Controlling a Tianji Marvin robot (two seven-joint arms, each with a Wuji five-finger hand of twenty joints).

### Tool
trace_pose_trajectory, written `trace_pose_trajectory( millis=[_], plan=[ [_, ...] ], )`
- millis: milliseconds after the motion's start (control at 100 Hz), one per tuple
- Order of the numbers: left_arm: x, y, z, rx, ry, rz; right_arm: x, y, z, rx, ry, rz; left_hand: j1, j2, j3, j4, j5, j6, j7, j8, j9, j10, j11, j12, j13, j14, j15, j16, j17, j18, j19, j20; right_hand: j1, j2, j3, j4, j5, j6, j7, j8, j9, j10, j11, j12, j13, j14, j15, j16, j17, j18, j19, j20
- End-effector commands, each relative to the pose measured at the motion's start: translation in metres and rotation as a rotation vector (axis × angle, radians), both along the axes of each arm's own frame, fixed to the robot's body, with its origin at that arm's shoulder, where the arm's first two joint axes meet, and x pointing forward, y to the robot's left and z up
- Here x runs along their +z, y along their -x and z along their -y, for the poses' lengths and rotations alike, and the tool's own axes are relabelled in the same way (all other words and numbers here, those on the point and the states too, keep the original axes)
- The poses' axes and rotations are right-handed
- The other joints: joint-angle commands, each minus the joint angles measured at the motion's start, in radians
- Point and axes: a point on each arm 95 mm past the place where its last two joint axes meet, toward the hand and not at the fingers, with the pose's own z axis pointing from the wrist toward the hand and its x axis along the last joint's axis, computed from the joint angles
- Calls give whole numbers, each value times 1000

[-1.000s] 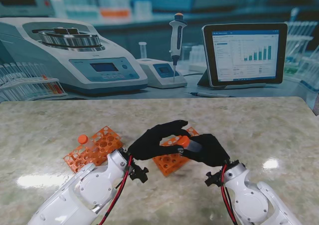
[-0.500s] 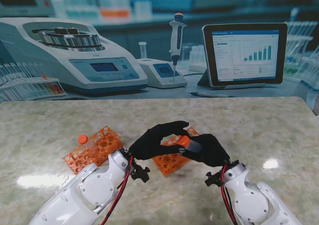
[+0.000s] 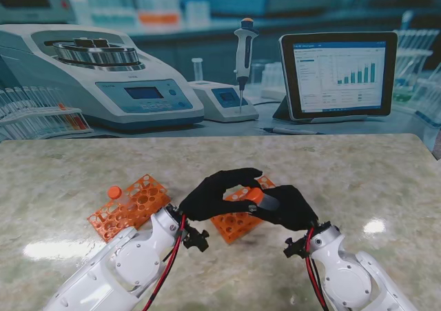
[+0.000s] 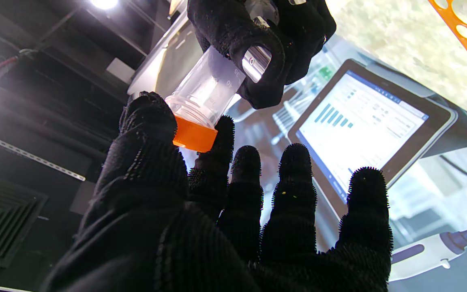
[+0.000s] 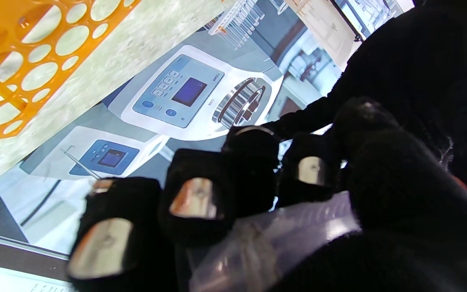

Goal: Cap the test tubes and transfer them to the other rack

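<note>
From the stand, both black gloved hands meet over the nearer orange rack (image 3: 238, 221). The right hand (image 3: 289, 207) grips the clear tube (image 3: 267, 202), lying sideways, its mouth toward the left hand (image 3: 217, 194).

At the left wrist, thumb and finger pinch the smooth orange cap (image 4: 193, 136) on the tube's ridged mouth.

At the right wrist, fingers wrap the see-through plastic.

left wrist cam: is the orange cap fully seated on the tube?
No, the cap sits at the tube mouth, threads showing.

Left hand (image 3: 217, 194) and right hand (image 3: 289, 207) gloved black; cap (image 4: 195, 136) orange on a clear tube (image 4: 207, 91); both racks (image 3: 131, 204) orange; worktop (image 3: 344, 166) mottled beige-green marble.
</note>
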Motion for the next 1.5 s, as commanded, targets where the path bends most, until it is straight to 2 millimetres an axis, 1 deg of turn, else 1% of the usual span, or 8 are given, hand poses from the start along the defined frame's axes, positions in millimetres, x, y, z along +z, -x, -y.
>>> trace_pose_trajectory(
  millis=[0,310,440,640,770,960,1160,1490],
  plan=[
    [-1,3,1,-6,-3,3,-1,3,-2,2,-5,-5,212,43,92,41,127,-160,193,15,34,-55,16,12,34,-34,17,13,-1,13,43,-22,26,35,2,5,29,-72,58,39,21,11,8,1,6,-37,73,29,24,-27,119,3],
    [-3,7,-2,-3,-18,32,-1,2,-3,1,-6,-1,258,-5,111,52,145,-184,190,-19,53,-61,23,13,53,-37,25,20,8,17,58,-24,26,33,1,5,29,-72,58,39,21,13,8,1,6,-37,73,29,24,-27,119,3],
    [-4,7,-2,-1,-18,35,-1,2,-3,2,-6,-1,257,-11,114,52,148,-191,193,-26,58,-60,25,13,58,-38,28,22,10,16,64,-26,26,35,1,5,29,-72,58,39,20,14,8,1,6,-37,73,29,24,-27,119,3],
    [-5,7,0,-3,-21,26,-1,3,-3,3,-9,2,249,-1,117,51,146,-180,184,-42,60,-59,25,13,61,-35,31,25,6,17,66,-29,27,34,1,5,29,-72,58,39,21,14,8,1,6,-37,73,29,24,-27,119,3],
    [-7,8,0,-5,-28,28,-1,3,-3,3,-10,5,249,3,121,52,163,-174,163,-70,68,-62,27,14,64,-33,32,28,5,17,66,-33,27,35,0,5,29,-72,58,39,21,12,8,1,6,-37,73,29,24,-27,119,3],
    [-9,7,0,-6,-32,28,-1,3,-4,1,-15,10,260,0,127,53,188,-213,143,-96,81,-76,30,13,68,-36,32,28,4,17,66,-36,26,36,0,5,29,-73,58,39,21,13,8,1,6,-37,73,29,24,-27,119,3],
    [-10,7,-1,-4,-33,27,0,3,-4,-1,-17,13,273,11,143,59,201,-249,105,-133,89,-71,25,6,70,-36,27,23,2,15,64,-42,26,36,0,4,28,-73,57,39,22,8,8,1,6,-37,73,29,24,-27,119,3],
    [-10,7,-4,-9,-39,15,0,3,-3,-2,-18,13,281,44,179,65,189,-244,53,-145,81,-52,11,-6,54,-31,14,12,-8,13,47,-52,26,37,-1,3,29,-74,57,39,21,14,8,1,6,-37,73,29,24,-27,119,3]
  ],
)
